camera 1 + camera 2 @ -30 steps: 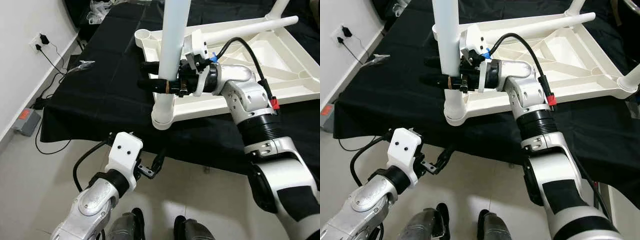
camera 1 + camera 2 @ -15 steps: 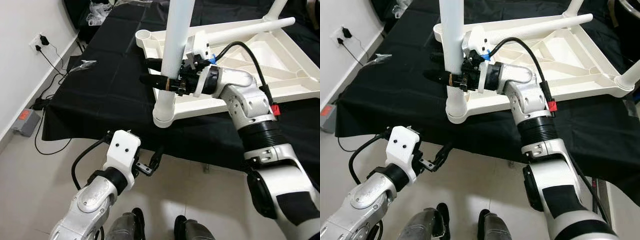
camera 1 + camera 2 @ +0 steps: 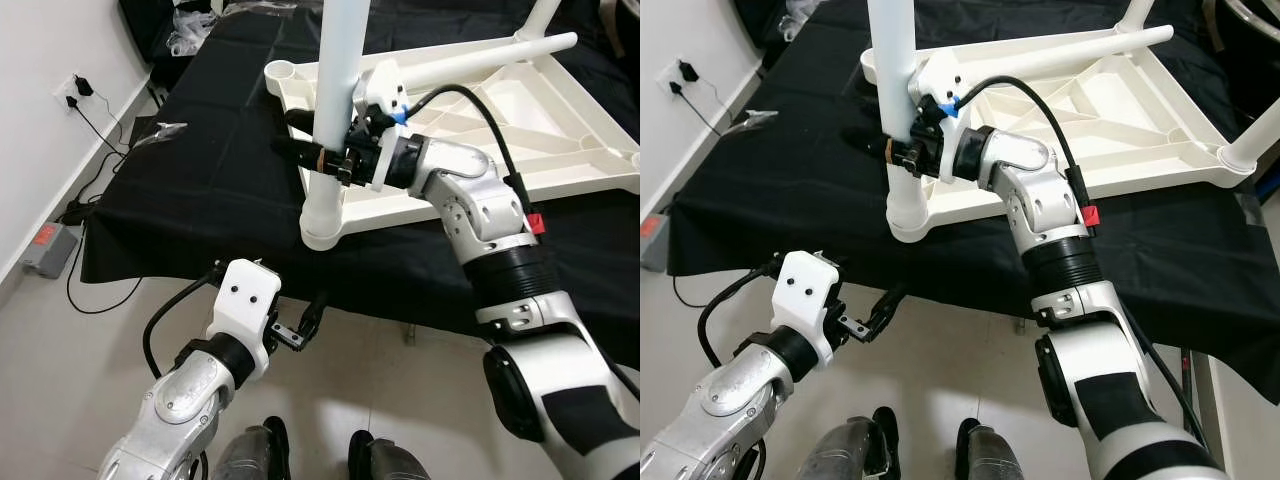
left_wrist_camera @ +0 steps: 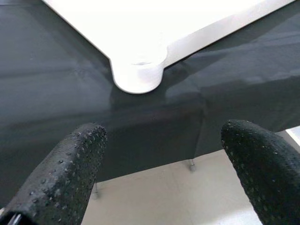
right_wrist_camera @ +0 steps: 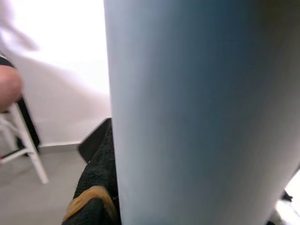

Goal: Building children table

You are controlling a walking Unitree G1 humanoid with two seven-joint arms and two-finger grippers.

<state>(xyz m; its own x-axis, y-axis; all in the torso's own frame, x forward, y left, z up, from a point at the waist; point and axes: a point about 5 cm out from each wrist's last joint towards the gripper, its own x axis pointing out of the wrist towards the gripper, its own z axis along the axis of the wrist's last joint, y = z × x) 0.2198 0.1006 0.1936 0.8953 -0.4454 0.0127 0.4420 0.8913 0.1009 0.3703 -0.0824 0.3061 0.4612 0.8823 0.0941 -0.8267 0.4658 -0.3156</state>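
Observation:
A white children's table (image 3: 560,110) lies upside down on a black cloth (image 3: 200,190). A white leg (image 3: 335,100) stands upright in the round socket (image 3: 322,225) at its near left corner. My right gripper (image 3: 300,152) is shut on this leg just above the socket, and its black fingertips stick out to the left of it. The right wrist view shows the leg (image 5: 197,112) up close with a black finger (image 5: 98,197) against it. My left gripper (image 3: 305,325) hangs open below the cloth's front edge, over the floor. In the left wrist view its fingers (image 4: 70,168) point up at the socket (image 4: 138,75).
A second leg (image 3: 490,55) lies along the table's far rim, and another (image 3: 540,15) rises at the back right. A plastic bag (image 3: 160,130) lies on the cloth at the left. By the left wall are a socket with a plug (image 3: 78,88), cables and a grey box (image 3: 50,240).
My right wrist has rolled around the leg, but its two fingers are still one above the other. The leg stands slightly straighter. The left arm has barely moved.

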